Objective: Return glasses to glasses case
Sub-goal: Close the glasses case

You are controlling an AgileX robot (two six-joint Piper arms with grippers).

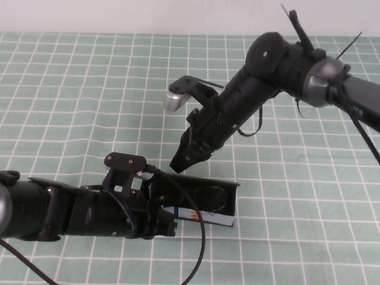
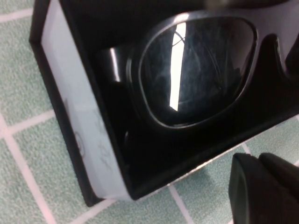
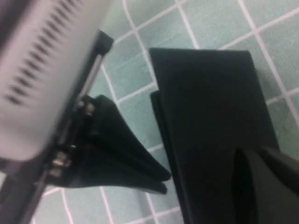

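The case (image 1: 205,205) sits on the tabletop (image 1: 71,107) near the middle, toward the near edge, with its lid raised at the far side and its white printed front (image 1: 196,215) facing the near side. The glasses (image 1: 196,195) lie inside it, lenses up; in the left wrist view one dark lens (image 2: 196,70) fills the black-lined tray (image 2: 154,158), with the thick frame resting just beside the tray's wall and the white side panel (image 2: 70,102) running along the outer edge. The left arm (image 1: 65,211) reaches in low from the near left and covers the left end of the case, so that end is hidden in the high view; the left pincer (image 1: 163,222) sits against the case's near left corner, and its fingers are closed. The right arm (image 1: 285,71) comes in from the far right and slopes down, and the right pincer (image 1: 181,163) hangs just beyond the lid's far edge with its fingers drawn together on nothing. In the right wrist view the lid (image 3: 210,121) shows as a plain black slab over the cloth. The tabletop is covered with a pale green cloth with a white grid, and a plain light wall (image 1: 148,15) runs along the far side.
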